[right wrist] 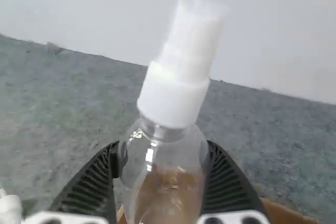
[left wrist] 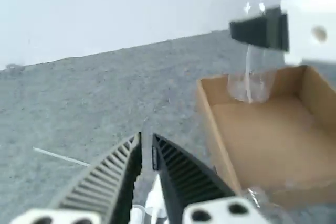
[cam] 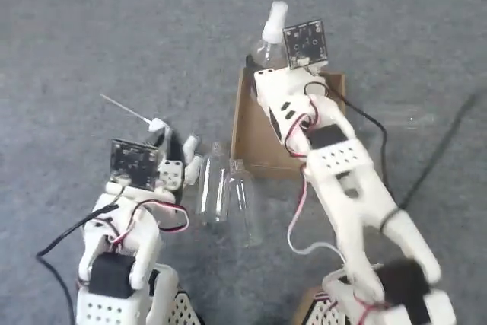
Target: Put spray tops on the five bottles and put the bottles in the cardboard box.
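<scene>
Your right end effector (right wrist: 163,153) is pinching a clear bottle (right wrist: 157,179) by its round shoulders, one finger on each side. This bottle has a white top (right wrist: 178,72) on its neck. In the high view the bottle (cam: 268,47) is up in the air, over the far edge of the cardboard box (cam: 239,123). The left wrist view shows it hanging above the far end of the box (left wrist: 262,140), not touching the floor of the box.

Your left end effector (left wrist: 147,145) is pressed almost together, with just a thin gap. Nothing sits in that gap. A spray top (cam: 157,124) with a thin tube (cam: 122,106) lies on the gray surface (cam: 114,43).

More loose spray tops (cam: 191,159) lie on the surface just beside the left end effector (cam: 163,135). Two bare bottles (cam: 214,188) lie side by side between your two arms, touching each other, with their necks near the box's near corner. One more clear bottle (cam: 403,119) lies on the surface on the far side of the right arm, well apart from the others.
</scene>
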### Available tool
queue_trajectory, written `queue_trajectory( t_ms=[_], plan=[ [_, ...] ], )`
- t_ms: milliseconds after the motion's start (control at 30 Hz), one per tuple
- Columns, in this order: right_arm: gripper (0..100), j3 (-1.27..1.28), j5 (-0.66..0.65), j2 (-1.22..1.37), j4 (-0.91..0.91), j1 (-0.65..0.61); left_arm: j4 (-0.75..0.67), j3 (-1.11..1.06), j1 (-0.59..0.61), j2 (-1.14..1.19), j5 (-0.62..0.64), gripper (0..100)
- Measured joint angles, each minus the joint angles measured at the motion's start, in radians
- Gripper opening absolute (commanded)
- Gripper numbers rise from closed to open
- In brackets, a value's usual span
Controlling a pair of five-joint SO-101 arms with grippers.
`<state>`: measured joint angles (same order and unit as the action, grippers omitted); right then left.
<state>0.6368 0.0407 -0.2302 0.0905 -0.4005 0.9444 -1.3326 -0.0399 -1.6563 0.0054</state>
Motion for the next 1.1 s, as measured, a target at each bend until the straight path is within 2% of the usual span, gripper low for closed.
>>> queue_trajectory(
  t_ms=[200, 500, 1100],
  plan=[
    [0.6, 0.0, 0.0, 0.196, -0.21, 0.025, -0.002, -0.008, 0.005, 0.0, 0.017, 1],
    [0.6, 0.0, 0.0, 0.399, -0.42, 0.025, -0.002, -0.008, 0.006, 0.0, 0.017, 1],
    [0.7, -0.017, 0.0, 0.474, -0.442, 0.025, -0.002, -0.008, 0.009, 0.0, 0.017, 1]
  ],
)
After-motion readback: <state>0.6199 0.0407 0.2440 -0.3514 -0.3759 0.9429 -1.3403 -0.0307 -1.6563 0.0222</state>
